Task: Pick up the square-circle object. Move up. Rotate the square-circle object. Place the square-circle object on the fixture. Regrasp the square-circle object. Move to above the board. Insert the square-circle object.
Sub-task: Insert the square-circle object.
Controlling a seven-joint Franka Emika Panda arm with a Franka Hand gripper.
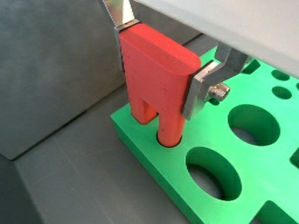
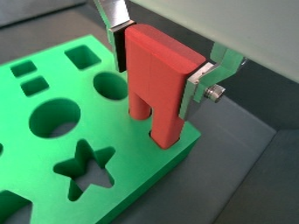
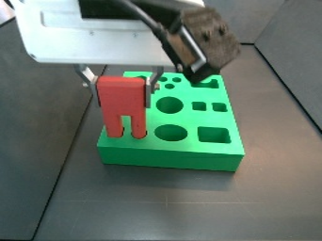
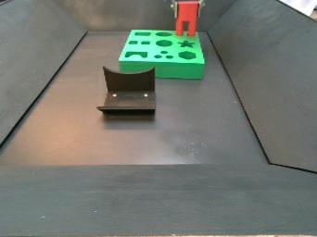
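While the pincer (image 2: 163, 70) clamps the square-circle object (image 2: 156, 83) at the board (image 3: 189, 141), the dark floor (image 4: 148, 139) holds the fixture (image 4: 128, 91).

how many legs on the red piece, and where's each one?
2. On the bright red plastic peg, shut in the gripper over the green slab: one leg enters a corner hole; the other enters the hole beside it.

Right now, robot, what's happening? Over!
Gripper shut on red peg, over the board's corner. Peg upright, two prongs down, tips at the board's holes. Fixture stands apart, nothing blocking.
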